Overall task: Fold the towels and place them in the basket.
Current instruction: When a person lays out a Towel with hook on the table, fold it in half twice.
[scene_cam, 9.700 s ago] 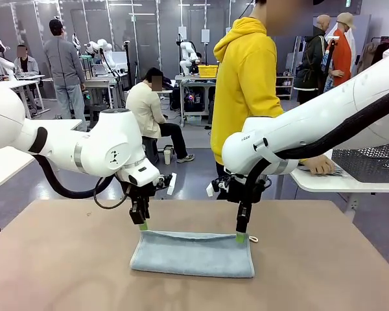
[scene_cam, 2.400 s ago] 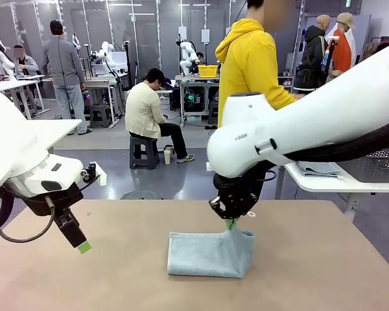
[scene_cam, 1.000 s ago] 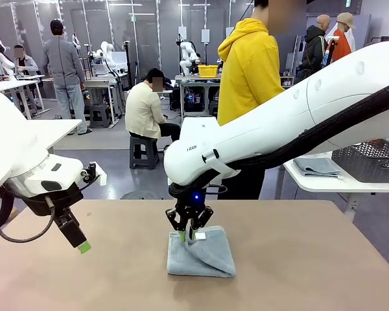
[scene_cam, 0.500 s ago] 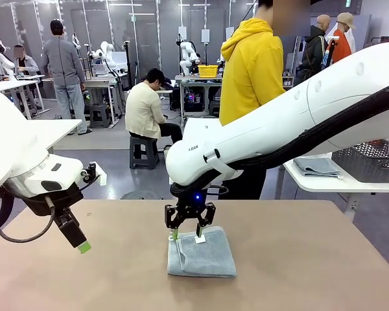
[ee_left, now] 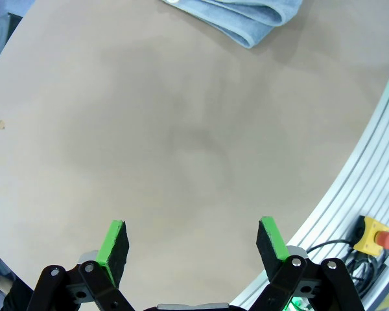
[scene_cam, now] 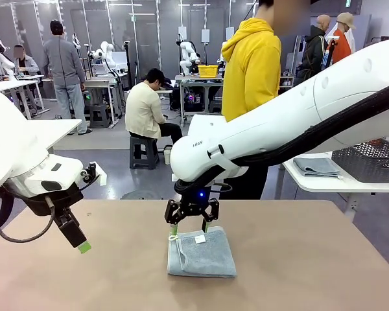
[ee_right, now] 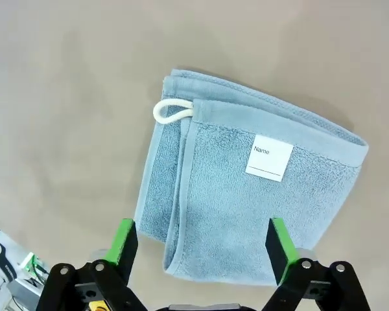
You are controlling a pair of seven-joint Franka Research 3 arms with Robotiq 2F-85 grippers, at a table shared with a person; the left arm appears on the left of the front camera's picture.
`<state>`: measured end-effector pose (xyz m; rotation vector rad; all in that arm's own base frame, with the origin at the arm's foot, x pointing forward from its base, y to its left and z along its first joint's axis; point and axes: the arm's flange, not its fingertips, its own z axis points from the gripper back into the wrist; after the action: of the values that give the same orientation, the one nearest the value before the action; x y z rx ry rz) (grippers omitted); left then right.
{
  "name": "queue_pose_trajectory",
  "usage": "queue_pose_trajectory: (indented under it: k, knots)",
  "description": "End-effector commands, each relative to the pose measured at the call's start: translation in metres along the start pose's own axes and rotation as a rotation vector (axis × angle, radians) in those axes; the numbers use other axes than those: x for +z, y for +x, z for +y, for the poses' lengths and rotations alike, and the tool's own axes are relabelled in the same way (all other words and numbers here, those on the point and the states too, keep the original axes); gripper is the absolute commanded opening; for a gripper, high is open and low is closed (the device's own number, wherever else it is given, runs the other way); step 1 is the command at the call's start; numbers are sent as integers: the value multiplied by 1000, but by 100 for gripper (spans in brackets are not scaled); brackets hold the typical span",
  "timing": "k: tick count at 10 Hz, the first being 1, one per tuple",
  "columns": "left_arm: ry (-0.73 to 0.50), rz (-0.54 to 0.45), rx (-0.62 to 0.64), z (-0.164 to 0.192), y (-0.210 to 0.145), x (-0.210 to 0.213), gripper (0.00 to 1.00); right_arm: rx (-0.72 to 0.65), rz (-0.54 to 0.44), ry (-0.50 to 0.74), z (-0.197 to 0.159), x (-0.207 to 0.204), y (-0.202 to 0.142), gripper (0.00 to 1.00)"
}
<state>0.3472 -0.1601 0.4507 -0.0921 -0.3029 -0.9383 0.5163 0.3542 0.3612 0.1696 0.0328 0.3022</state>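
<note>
Robotics laboratory. We see an open hall with a grey floor [scene_cam: 110, 175] and grey panelled walls [scene_cam: 149, 32]. White work tables [scene_cam: 55, 129] stand about it, with people standing or seated on a stool [scene_cam: 144, 150], and a yellow crate [scene_cam: 208, 70] farther back. A white left arm [scene_cam: 13, 149] and right arm [scene_cam: 292, 123] reach over our brown bench [scene_cam: 311, 259]; a yellow emergency-stop box [ee_left: 375, 237] sits beside its aluminium rail [ee_left: 369, 162]

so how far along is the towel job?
Done: the grey-blue towel lies folded into a small square on the table, label up. In hand: nothing; the right gripper hovers open just above it, and the left gripper is open off to the side. Left: get this towel into the basket on the side table, where another folded towel lies beside it.
</note>
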Motion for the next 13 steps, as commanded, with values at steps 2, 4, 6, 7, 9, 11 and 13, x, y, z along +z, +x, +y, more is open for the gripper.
queue_pose_trajectory:
  k: [2, 4, 6, 7, 9, 11, 13]
  knots:
    - [14, 3, 6, 0, 1, -1, 100, -5, 1, -2, 3, -3, 2, 100]
    - [14, 3, 6, 0, 1, -1, 100, -5, 1, -2, 3, -3, 2, 100]
    - [14, 3, 6, 0, 1, -1, 100, 2, 4, 0, 1, -3, 0, 100]
    - [14, 3, 6, 0, 1, -1, 100, 34, -23, 35, -5, 2, -12, 100]
    - [14, 3, 6, 0, 1, -1, 100, 52, -84, 102, -33, 18, -40, 100]
    - [14, 3, 6, 0, 1, -1, 100, 55, -119, 194, -70, 30, -60, 100]
    - [14, 3, 6, 0, 1, -1, 100, 68, -152, 253, -98, 42, -78, 100]
